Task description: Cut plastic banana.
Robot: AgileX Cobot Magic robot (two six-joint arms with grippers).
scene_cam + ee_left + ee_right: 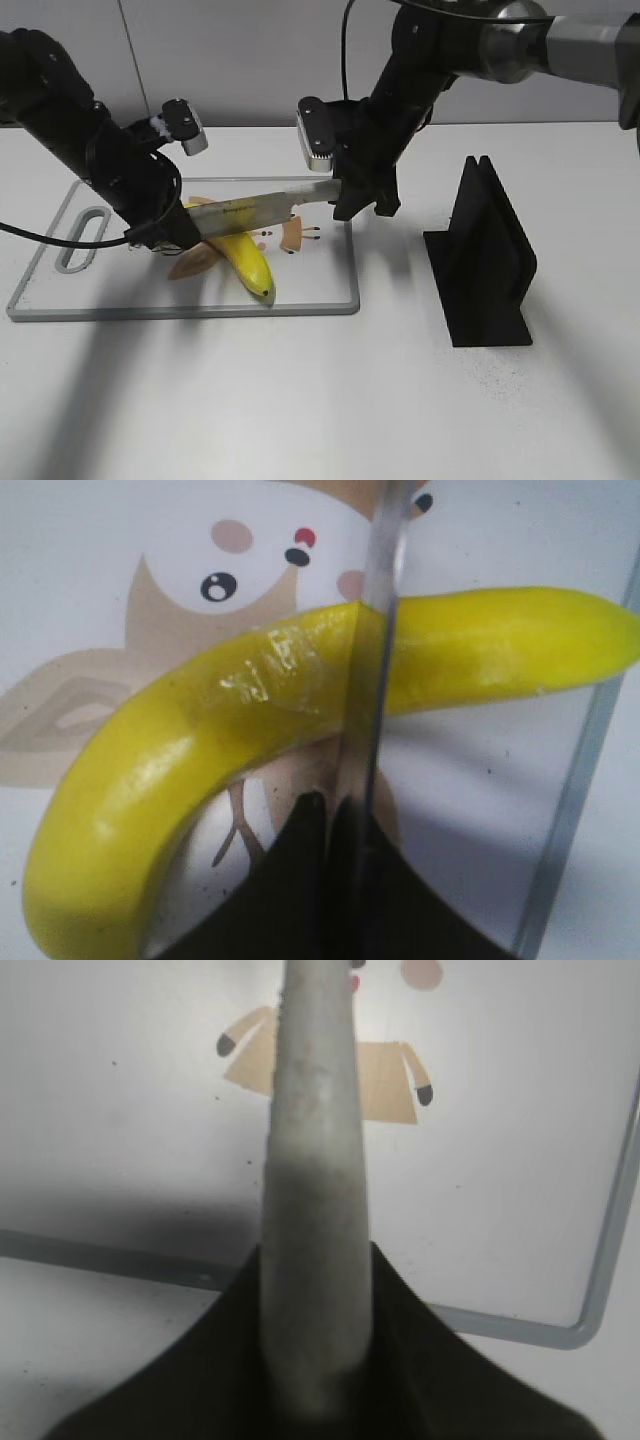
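Right pincer (362,200) clamped on the long steel knife (255,209); its blade crosses the curved yellow plastic banana (250,720) on the white cartoon-printed cutting board (320,290); left pincer (165,225) at the banana's 9 o'clock end, grip indiscernible.

Blurred knife (312,1210) handle up close; banana (250,740) end hidden under left gripper (165,232); fingertips unseen.

The cutting board (300,300) lay on the worktop (300,400), left of centre. On it sat the banana (245,262), toward the middle. The knife (260,208) stretched across above the banana, handle to the right, blade crossing over it. Well apart to the right stood the knife stand (490,260), upright on the worktop.
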